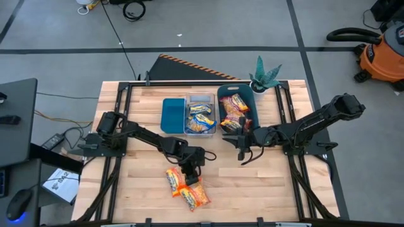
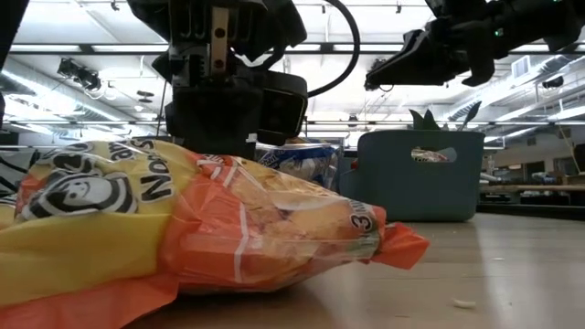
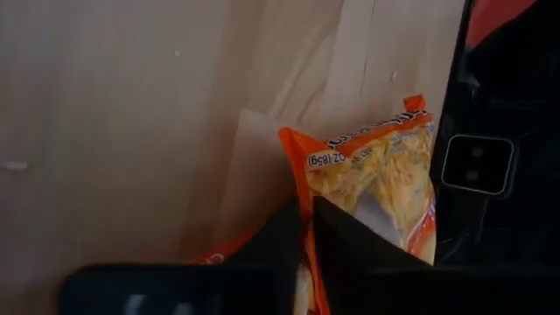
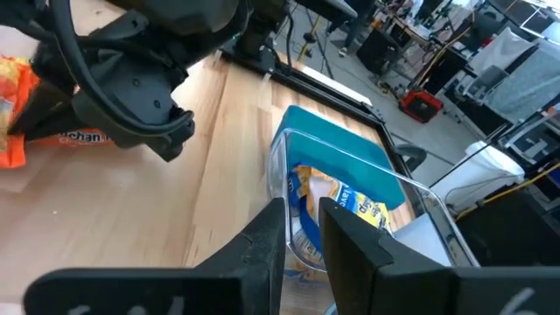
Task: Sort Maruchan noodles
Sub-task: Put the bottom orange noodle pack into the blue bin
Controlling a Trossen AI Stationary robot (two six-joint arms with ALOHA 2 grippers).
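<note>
Two orange-yellow noodle packets (image 1: 173, 180) (image 1: 194, 196) lie on the wooden table near its front; one fills the low view (image 2: 238, 228). My left gripper (image 1: 188, 169) is right over them, shut on an orange packet (image 3: 385, 175). A clear bin (image 1: 201, 117) holds yellow-and-blue packets (image 4: 346, 197). A teal bin (image 1: 235, 113) holds red-brown packets. My right gripper (image 1: 242, 151) hovers in front of the teal bin, empty, its fingers (image 4: 350, 241) a narrow gap apart. My left gripper pinches the orange packet's crimped side edge (image 3: 305, 203) between its two fingers, close to the corner by the "(85g)" print. The fingers come from above, pointing down. I cannot tell whether the packet is lifted off the table.
A teal lid (image 1: 172, 115) lies left of the clear bin. A small potted plant (image 1: 265, 77) stands at the far right, behind the teal bin (image 2: 416, 174). Bare wood (image 1: 271, 189) shows at the table's front right and front left.
</note>
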